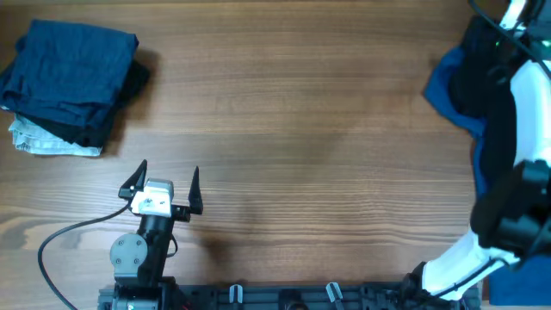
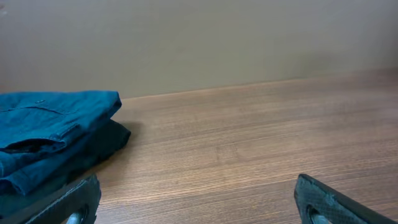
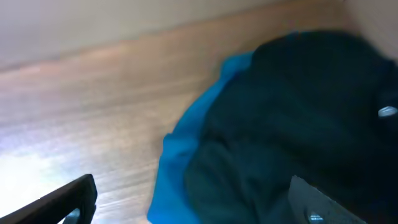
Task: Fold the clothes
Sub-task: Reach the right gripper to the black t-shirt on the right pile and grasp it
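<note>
A heap of clothes lies at the table's far right edge: a royal-blue shirt [image 1: 443,90] with a black shirt [image 1: 472,73] bunched on top. My right arm reaches over this heap. In the right wrist view the black shirt [image 3: 298,112] lies over the blue one [image 3: 183,155], and my right gripper [image 3: 193,193] hangs open just above them with nothing between its fingers. My left gripper [image 1: 169,172] stands open over bare wood near the front left, holding nothing. Its fingers [image 2: 74,199] frame empty table.
A folded stack [image 1: 73,86] sits at the back left: navy pieces on top, black below, a pale piece at the bottom. It also shows in the left wrist view [image 2: 50,130]. The wooden table [image 1: 301,129] stretches between the two piles. A cable [image 1: 60,241] runs by the left arm's base.
</note>
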